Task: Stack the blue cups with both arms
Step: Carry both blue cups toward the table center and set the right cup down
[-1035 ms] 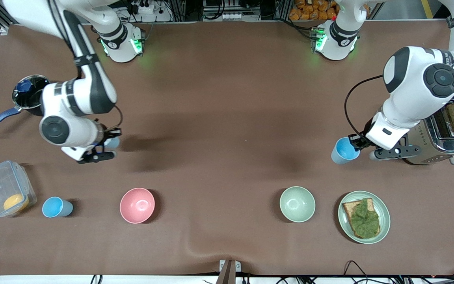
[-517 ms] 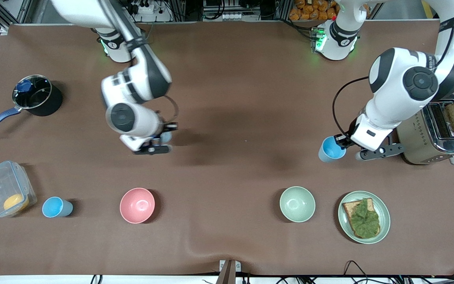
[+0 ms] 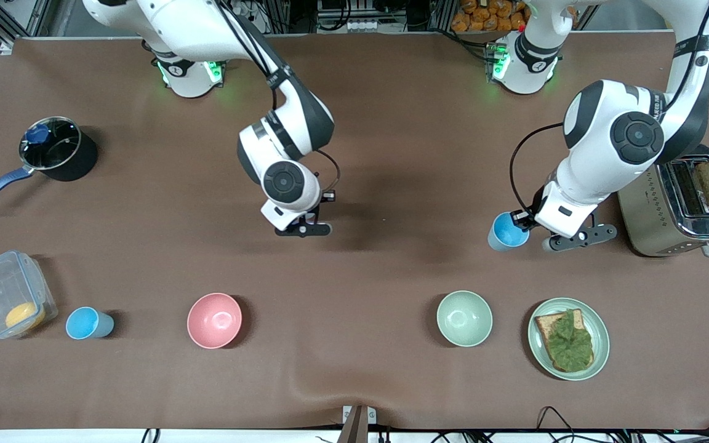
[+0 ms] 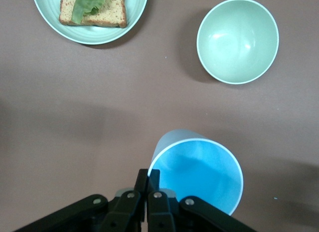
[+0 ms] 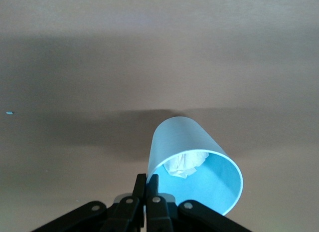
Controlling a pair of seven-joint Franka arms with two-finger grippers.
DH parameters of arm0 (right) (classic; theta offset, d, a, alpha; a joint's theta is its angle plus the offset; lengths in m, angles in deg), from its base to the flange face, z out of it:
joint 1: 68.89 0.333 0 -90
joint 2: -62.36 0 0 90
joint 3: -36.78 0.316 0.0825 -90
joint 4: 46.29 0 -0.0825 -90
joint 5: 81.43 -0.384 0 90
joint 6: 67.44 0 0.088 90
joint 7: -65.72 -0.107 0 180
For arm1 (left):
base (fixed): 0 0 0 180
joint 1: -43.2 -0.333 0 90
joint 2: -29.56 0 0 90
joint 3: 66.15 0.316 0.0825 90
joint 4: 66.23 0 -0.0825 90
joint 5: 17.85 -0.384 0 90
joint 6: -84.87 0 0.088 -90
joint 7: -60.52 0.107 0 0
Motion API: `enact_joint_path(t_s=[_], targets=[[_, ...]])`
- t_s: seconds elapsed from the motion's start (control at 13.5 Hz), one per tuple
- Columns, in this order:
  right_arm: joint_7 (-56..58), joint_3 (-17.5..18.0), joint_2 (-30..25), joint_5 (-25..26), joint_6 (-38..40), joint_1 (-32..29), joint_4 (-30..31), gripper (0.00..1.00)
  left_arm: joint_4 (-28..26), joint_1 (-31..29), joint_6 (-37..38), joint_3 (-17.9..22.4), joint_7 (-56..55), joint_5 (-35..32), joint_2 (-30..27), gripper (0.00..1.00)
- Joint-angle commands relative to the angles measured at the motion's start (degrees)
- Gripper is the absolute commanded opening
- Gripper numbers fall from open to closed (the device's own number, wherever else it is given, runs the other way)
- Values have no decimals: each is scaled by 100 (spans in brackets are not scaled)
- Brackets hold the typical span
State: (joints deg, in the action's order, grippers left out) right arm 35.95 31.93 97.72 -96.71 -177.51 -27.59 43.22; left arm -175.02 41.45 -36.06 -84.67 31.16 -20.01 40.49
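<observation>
My left gripper [image 3: 522,221] is shut on the rim of a light-blue cup [image 3: 504,232] and holds it tilted above the table, beside the toaster. In the left wrist view the fingers [image 4: 148,179] pinch the rim of this empty cup [image 4: 197,174]. My right gripper [image 3: 310,218] hangs over the middle of the table. The front view hides its cup under the wrist. The right wrist view shows the fingers [image 5: 152,184] shut on the rim of a second blue cup [image 5: 194,167] with a white crumpled scrap [image 5: 187,163] inside. A third blue cup [image 3: 88,323] stands on the table beside the plastic box.
A pink bowl [image 3: 214,320] and a pale green bowl [image 3: 464,318] stand near the front camera. A plate with bread and lettuce [image 3: 568,338] is at the left arm's end, with a toaster [image 3: 677,209]. A pot [image 3: 56,151] and a plastic box [image 3: 7,295] are at the right arm's end.
My right arm has swung with its cup from near the pot to over the table's middle. My left arm has carried its cup a little away from the toaster toward the middle.
</observation>
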Motion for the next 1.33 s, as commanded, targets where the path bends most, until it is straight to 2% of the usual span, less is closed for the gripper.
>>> enact_joint_path(t_s=[0.0,0.22,0.3,0.37,0.44,0.81,1.26], targets=[[-64,-77,252,-150,-101,132,-312,0,120,-1,123,-12,-79,93,40,0],[-64,-77,348,-150,-234,211,-312,0,120,-1,123,-12,-79,93,58,0],[-64,-77,366,-150,-269,220,-312,8,129,-9,123,-12,-79,84,58,0],[-55,-77,401,-150,-295,220,-312,37,147,-10,123,-12,-79,93,58,0],[-47,-77,401,-142,-348,272,-312,99,164,-18,123,-12,-79,84,58,0],[-29,-94,287,-150,-314,300,-566,100,173,-10,132,-12,-79,93,49,0],[6,-112,147,-168,986,-192,-1278,100,226,8,123,-12,-114,93,49,0]])
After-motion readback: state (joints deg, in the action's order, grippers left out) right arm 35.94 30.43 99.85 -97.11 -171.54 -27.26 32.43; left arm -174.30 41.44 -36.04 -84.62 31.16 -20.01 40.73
